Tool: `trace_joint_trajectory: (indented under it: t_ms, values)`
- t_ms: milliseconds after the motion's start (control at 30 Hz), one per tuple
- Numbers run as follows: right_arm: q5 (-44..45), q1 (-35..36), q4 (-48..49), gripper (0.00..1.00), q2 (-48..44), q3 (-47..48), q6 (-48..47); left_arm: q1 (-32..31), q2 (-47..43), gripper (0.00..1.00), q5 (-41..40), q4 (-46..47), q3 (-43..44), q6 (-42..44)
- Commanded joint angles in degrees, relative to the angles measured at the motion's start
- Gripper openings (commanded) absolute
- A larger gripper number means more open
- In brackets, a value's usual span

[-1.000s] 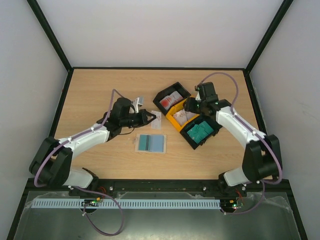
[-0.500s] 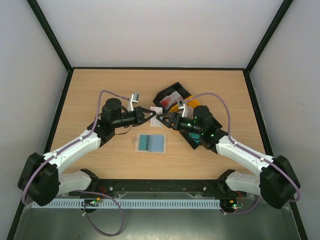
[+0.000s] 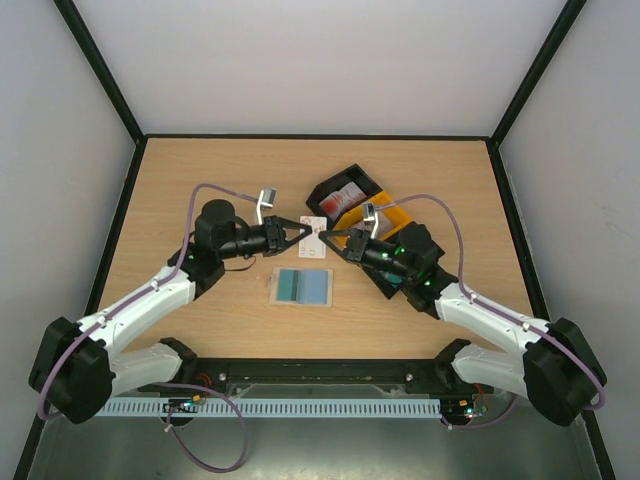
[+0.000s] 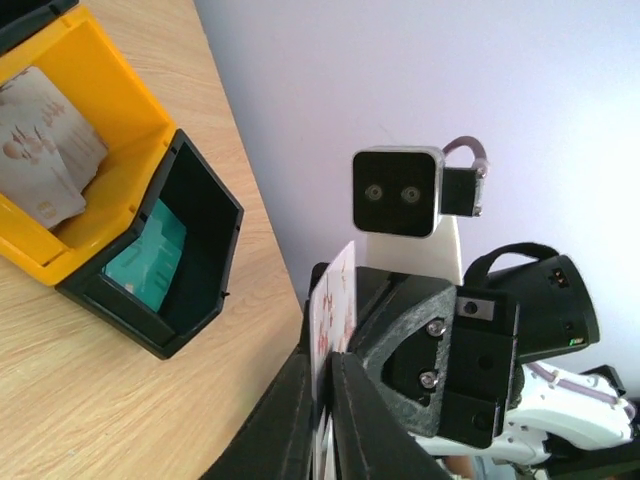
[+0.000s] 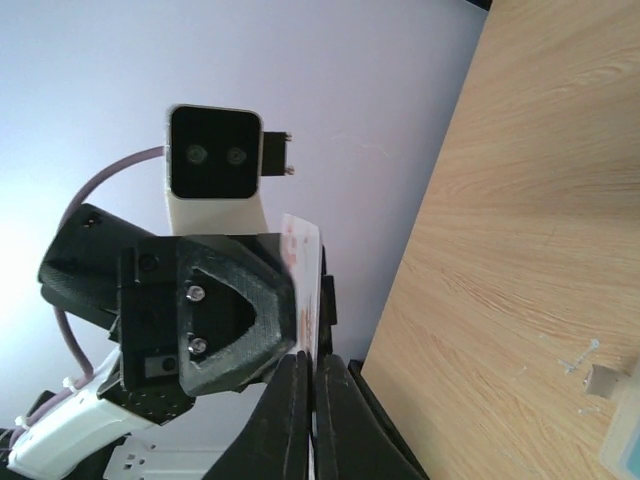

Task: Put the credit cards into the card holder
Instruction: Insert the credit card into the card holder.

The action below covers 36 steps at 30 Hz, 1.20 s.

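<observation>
A white credit card with red print is held on edge above the table between both grippers. My left gripper is starting to open around one end of it, and my right gripper is shut on the other end. In the left wrist view the card rises from my slightly open left gripper. The right wrist view shows the card standing out of my shut right gripper. The card holder lies open and flat on the table just below the grippers, one half teal, the other pale blue-grey.
A black bin of white and red cards stands behind the grippers. A yellow bin is partly covered by the right arm. In the left wrist view it holds beige cards, and a black bin with teal cards sits beside it.
The right arm swung from the bins to the card in my left gripper and shut on its free end. The left arm lifted the card slightly toward the middle.
</observation>
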Motion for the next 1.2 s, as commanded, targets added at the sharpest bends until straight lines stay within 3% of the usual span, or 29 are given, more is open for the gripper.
trace_joint_trajectory:
  t_ms: [0,67,100,200,300,467,700,833,1167]
  values:
    - [0.69,0.39,4.18,0.02,-2.29,-0.05,-0.24,0.22,-1.08,0.15,0.05,-3.55,-0.29,1.26]
    - [2.29,0.39,0.65,0.02,-2.29,0.14,-1.84,0.23,-1.56,0.41,-2.96,-8.47,0.11,3.83]
    - [3.45,0.38,-2.25,0.02,-2.06,0.47,-3.08,0.22,-1.91,0.49,-4.98,-11.35,0.4,5.77]
    - [9.2,0.52,-11.06,0.02,-0.18,0.96,-6.52,0.28,-3.0,0.64,-14.95,-21.97,0.65,12.05]
    - [15.4,1.93,-17.94,0.02,2.57,1.1,-9.16,0.12,-4.45,0.69,-24.02,-27.76,-2.01,16.63]
    - [21.04,7.93,-17.29,0.02,11.52,1.01,-8.62,0.07,-3.55,0.68,-28.13,-30.06,-7.01,19.2]
    - [23.75,14.17,-4.74,0.02,25.73,2.67,-6.71,-0.08,0.68,0.43,-30.72,-28.62,-10.7,19.18]
    - [26.66,14.3,-3.85,0.02,27.04,2.02,-5.91,-0.31,2.1,0.35,-28.63,-26.55,-11.24,19.81]
    - [30.03,14.25,-5.02,0.02,23.75,-1.83,-2.6,-4.72,-1.44,0.43,-26.9,-23.26,-12.24,19.11]
